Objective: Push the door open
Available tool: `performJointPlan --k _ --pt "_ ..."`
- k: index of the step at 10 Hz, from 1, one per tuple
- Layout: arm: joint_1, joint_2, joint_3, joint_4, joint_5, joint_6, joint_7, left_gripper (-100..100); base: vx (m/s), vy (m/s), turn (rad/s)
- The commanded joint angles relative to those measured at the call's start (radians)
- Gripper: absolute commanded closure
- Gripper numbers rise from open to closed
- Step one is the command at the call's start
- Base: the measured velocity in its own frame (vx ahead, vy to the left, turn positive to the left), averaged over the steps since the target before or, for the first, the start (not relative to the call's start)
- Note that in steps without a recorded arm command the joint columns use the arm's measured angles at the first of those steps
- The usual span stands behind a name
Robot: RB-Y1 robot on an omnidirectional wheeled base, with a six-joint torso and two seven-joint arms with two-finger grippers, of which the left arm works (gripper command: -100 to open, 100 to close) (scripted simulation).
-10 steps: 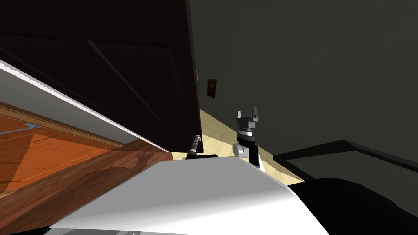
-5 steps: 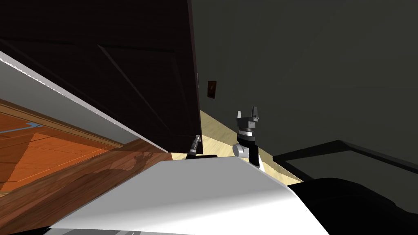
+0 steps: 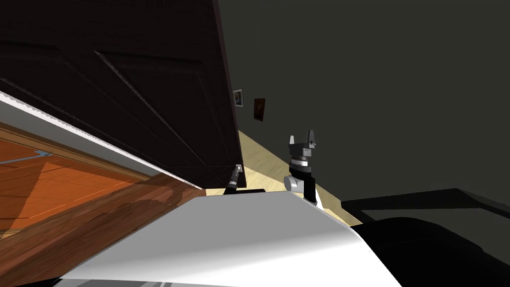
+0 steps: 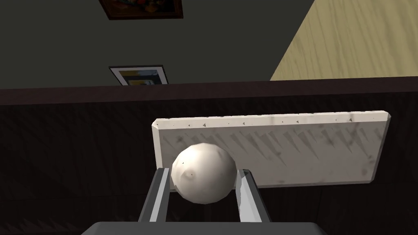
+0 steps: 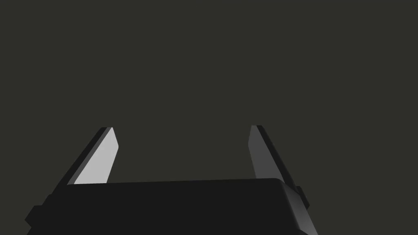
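A dark brown panelled door (image 3: 149, 89) stands ajar, its free edge just above my left gripper (image 3: 237, 169). In the left wrist view a round white knob (image 4: 203, 178) sits on a white plate (image 4: 306, 151) fixed to the door (image 4: 61, 142). My left gripper (image 4: 203, 170) is shut on the knob, one finger pressing each side. My right gripper (image 3: 304, 138) is raised to the right of the door's edge, away from it, and is open (image 5: 181, 128) with nothing between its fingers.
Past the door's edge lie a pale wooden floor (image 3: 269, 159) and a dark wall with two small pictures (image 3: 259, 108) (image 3: 238, 97). Brown boards (image 3: 99, 219) and an orange floor (image 3: 50, 184) lie to the left. A low dark piece of furniture (image 3: 433, 204) stands at the right.
The door's free edge has swung away to the left, uncovering a second picture on the wall behind. My left gripper has followed it with the knob. The right arm has not moved.
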Motion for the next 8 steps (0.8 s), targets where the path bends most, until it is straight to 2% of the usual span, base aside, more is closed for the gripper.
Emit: performJointPlan --k 1,3,5,6,7,8 --pt "0.001 0.000 0.029 -0.013 0.014 0.004 -0.004 100 0.208 -0.096 0.093" --pt "-0.003 -0.016 0.054 -0.013 0.027 0.004 -0.007 100 0.196 -0.123 0.085" --pt "-0.008 -0.042 0.080 -0.013 0.041 0.005 -0.010 100 0.162 -0.105 0.103" --pt "-0.006 -0.035 0.073 -0.009 0.037 0.007 -0.011 100 0.074 -0.040 0.036" --pt "-0.009 -0.013 0.095 -0.011 0.049 0.004 -0.016 100 0.114 -0.070 0.031" --pt "-0.010 -0.007 0.104 -0.011 0.054 0.003 -0.018 100 0.200 -0.104 0.086"
